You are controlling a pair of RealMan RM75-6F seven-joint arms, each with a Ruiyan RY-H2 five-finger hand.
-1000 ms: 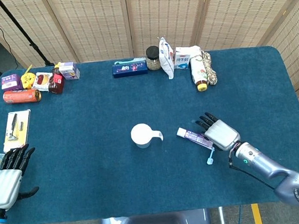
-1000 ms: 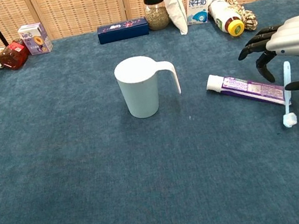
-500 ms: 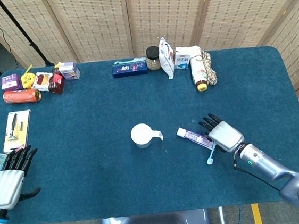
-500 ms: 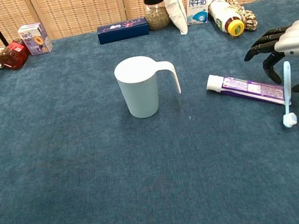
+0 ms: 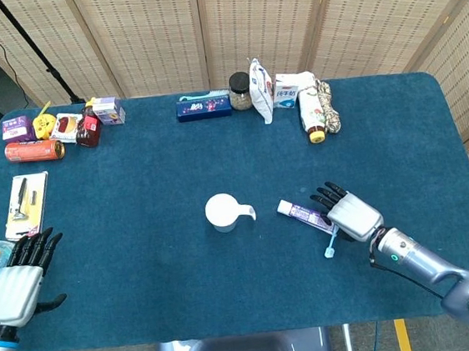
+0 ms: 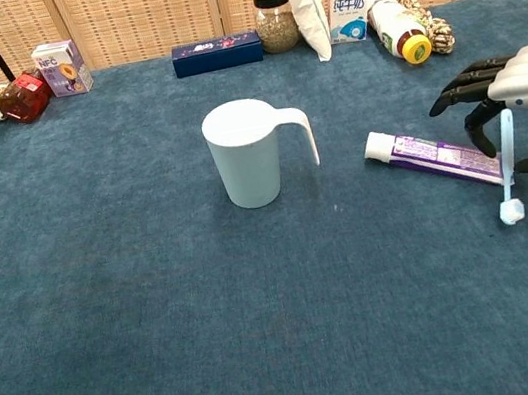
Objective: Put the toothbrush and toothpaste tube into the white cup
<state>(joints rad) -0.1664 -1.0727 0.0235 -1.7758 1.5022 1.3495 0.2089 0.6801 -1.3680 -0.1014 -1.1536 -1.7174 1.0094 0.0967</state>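
1. Since a second ago, my right robot hand [image 5: 352, 212] has drifted slightly away from the white cup [image 6: 249, 153], further over the toothbrush [image 6: 507, 164]; my left robot hand [image 5: 17, 282] has shifted a little toward the cup along the near bench [image 5: 151, 184] edge. Cup, toothpaste tube [image 6: 433, 157] and toothbrush have not moved.

2. Task items: the white cup stands upright mid-bench, handle turned toward the tube. The toothpaste tube lies flat to the handle side of the cup, cap end nearest it. The toothbrush lies just beyond the tube's far end, bristle head toward the near bench edge.

3. Right robot hand: fingers spread and curled downward above the toothbrush handle, holding nothing. I cannot tell whether any fingertip touches the handle.

4. Left robot hand: fingers spread, empty, well away from the cup at the near corner.

5. Step in hand, as I judge it: grasp the toothbrush.
   - Lower the right robot hand so thumb and a finger straddle the handle's upper part, clear of the tube.
   - Pinch firmly; the handle is thin and lies low on the cloth.
   - Lift straight up before moving toward the cup, so the tube is not dragged.

6. Neither item is in the cup yet.
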